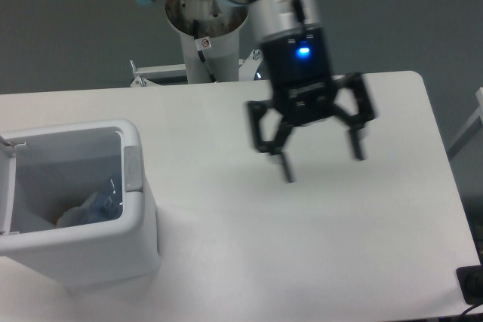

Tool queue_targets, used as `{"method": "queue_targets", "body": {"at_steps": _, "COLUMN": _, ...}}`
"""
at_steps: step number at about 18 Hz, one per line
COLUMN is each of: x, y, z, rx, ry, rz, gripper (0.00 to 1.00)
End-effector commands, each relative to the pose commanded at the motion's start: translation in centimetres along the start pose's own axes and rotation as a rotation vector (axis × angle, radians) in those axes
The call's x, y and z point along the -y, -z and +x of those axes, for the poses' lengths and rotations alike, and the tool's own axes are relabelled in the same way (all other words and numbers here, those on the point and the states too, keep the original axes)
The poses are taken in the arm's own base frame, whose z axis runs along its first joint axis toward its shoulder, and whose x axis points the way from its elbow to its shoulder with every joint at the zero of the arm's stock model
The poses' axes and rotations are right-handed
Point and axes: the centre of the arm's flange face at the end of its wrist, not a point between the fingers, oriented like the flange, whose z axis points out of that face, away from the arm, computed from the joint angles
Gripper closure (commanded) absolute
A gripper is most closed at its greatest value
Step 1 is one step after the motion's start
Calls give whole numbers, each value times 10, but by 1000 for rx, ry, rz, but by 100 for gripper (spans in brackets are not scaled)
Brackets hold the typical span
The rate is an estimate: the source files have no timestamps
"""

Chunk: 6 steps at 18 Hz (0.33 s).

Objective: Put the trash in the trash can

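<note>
End effector (320, 158) observed above the middle-right area of the white desk (317, 254), fingers (285, 162) spread wide apart and pointing downward, with nothing held between them. Its outline is slightly motion-blurred. A blue indicator light (303, 52) is lit on the black wrist housing above the fingers. The arm's silver-grey wrist section rises toward the top of the view, where light-blue joint caps are visible, and the arm's base column (202, 32) stands behind the far edge of the desk. Trash can (139, 220), a boxy white bin with rounded corners and a thick rim, sits at the left end of the desk, well apart from the end effector; a grey rectangular patch (133, 169) is set in its right-hand rim. Inside the bin, the crushed clear plastic bottle (102, 203) lies against the right inner wall, and a crumpled white wrapper (72, 216) lies just beside it toward the bottom. Both litter items are within the bin.
</note>
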Motion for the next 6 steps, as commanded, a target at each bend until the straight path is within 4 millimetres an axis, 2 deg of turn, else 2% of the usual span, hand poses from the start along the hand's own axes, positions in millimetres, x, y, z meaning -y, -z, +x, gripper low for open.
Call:
{"method": "queue_targets", "body": {"at_steps": 3, "x": -9, "y": 7, "z": -2, "rx": 11, "ry": -241, "rz": -105, "gripper": 0}}
{"method": "queue_targets", "body": {"at_steps": 6, "x": -19, "y": 12, "z": -5, "rx": 6, "ry": -296, "rz": -192, "gripper": 0}}
